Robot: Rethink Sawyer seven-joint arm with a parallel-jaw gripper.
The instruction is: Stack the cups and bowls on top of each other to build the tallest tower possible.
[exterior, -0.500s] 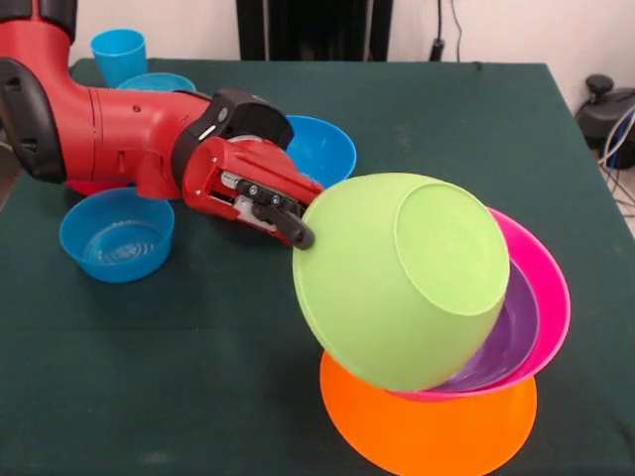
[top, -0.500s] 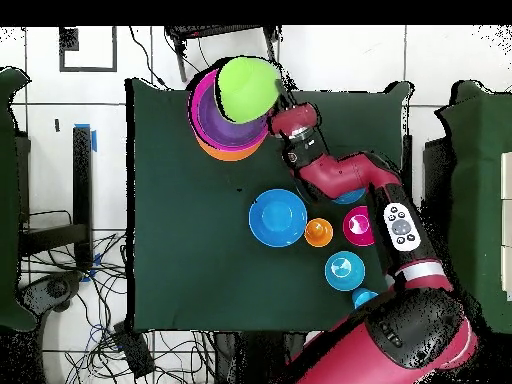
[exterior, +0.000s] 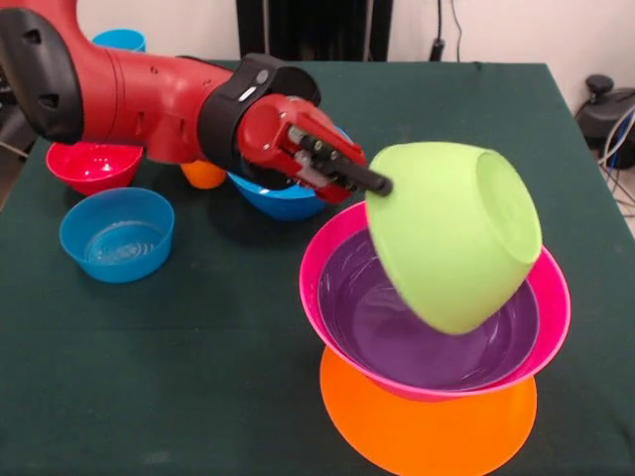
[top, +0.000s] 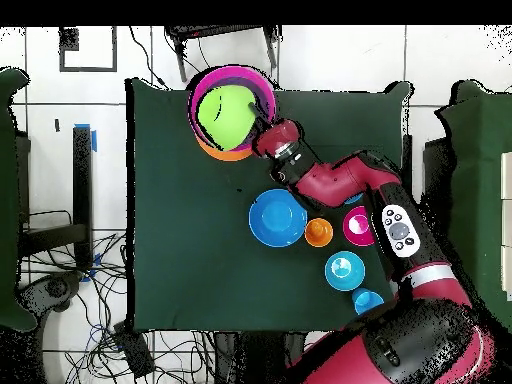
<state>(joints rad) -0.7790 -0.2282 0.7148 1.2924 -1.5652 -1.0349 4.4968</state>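
My jaws pinch the green bowl's [exterior: 451, 233] rim, holding it tilted, bottom outward. That keeps it over the purple bowl [exterior: 397, 332], tipped mouth-down.

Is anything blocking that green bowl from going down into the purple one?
Nothing visible. The claw holds the green bowl by its rim, tilted, right above the open purple bowl, which has nothing else inside it.

Green bowl [exterior: 456, 233], pink bowl [exterior: 327, 248]
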